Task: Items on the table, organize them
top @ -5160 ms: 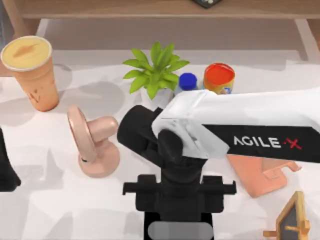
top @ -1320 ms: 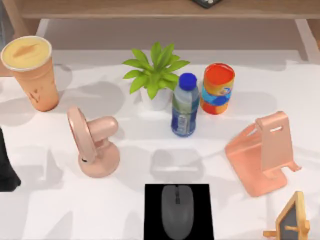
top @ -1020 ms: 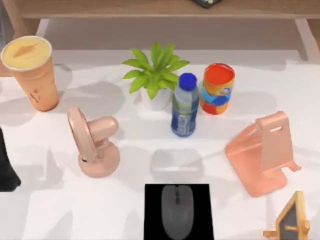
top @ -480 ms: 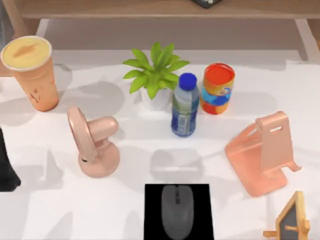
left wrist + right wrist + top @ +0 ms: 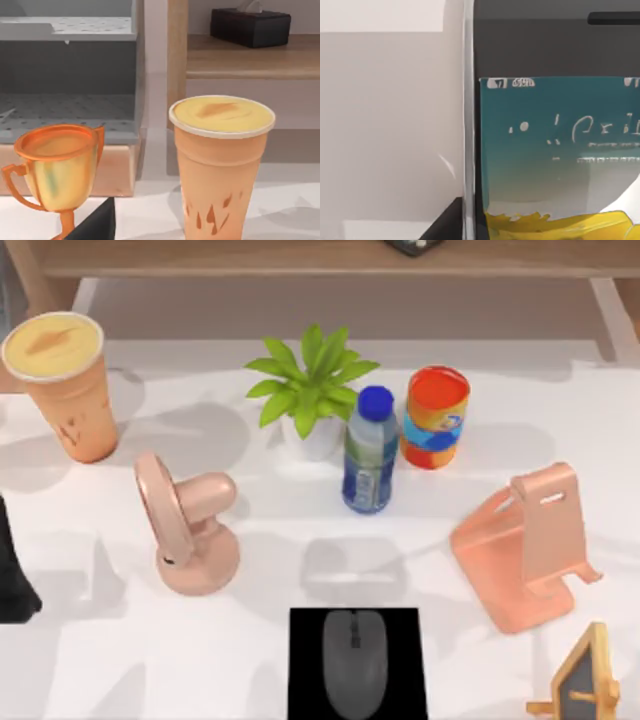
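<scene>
The white arm lettered AGILE-X, which was reaching over the middle of the near edge about five seconds ago, is no longer showing from above, and the mouse (image 5: 354,660) is lying uncovered on its black mat (image 5: 305,640) at that edge of the white worktop (image 5: 100,660). Nothing has been shifting in the last second or so. The orange cup (image 5: 62,380) is standing upright in the far left corner, near a gold trophy (image 5: 57,170). The right wrist camera is pressing close on the phone (image 5: 555,150) – small white characters are glowing on its teal screen, too faint to read – and where it is lying on the worktop cannot be told. A dark sliver of the right gripper (image 5: 444,220) and of the left gripper (image 5: 95,225) is showing; whether either claw is clenched or released cannot be told. The left arm (image 5: 12,570) is waiting at the left edge. A wooden shelf (image 5: 300,258) is running behind the far edge.
</scene>
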Robot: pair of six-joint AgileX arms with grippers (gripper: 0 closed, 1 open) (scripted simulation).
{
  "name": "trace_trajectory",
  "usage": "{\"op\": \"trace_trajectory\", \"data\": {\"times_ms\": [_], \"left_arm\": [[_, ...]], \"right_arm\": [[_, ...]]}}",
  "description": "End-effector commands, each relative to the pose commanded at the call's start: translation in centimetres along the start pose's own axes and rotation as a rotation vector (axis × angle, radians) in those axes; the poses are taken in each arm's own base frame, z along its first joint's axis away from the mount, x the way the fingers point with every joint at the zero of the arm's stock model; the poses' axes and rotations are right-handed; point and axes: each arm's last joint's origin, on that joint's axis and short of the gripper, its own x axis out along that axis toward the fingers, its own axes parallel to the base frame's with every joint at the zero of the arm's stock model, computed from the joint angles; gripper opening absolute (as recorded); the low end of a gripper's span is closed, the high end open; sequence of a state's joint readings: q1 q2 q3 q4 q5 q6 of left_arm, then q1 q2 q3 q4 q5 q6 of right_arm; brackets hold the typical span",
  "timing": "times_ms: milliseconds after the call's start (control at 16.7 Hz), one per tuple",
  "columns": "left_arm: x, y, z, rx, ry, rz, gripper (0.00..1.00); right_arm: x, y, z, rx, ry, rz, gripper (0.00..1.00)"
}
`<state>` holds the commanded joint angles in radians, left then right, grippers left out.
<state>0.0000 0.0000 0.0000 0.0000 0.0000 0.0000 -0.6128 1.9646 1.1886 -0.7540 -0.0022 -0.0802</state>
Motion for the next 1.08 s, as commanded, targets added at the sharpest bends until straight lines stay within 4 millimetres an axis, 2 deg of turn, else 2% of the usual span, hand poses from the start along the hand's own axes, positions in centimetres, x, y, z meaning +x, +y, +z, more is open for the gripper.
{"op": "trace_trajectory", "data": {"times_ms": [360, 720, 900, 1080], "left_arm": [[0.0, 0.0, 0.0, 0.000, 0.000, 0.000, 1.00], [0.0, 0.0, 0.0, 0.000, 0.000, 0.000, 1.00], [0.0, 0.0, 0.0, 0.000, 0.000, 0.000, 1.00], [0.0, 0.0, 0.0, 0.000, 0.000, 0.000, 1.00]], "right_arm": [[-2.8, 0.0, 0.1, 0.000, 0.001, 0.000, 0.00], [-3.0, 0.4, 0.1, -0.011, -0.015, -0.003, 0.00], [-5.1, 3.7, -0.3, -0.100, -0.144, -0.019, 0.00], [-8.2, 9.7, -2.5, -0.268, -0.348, -0.013, 0.00]]}}
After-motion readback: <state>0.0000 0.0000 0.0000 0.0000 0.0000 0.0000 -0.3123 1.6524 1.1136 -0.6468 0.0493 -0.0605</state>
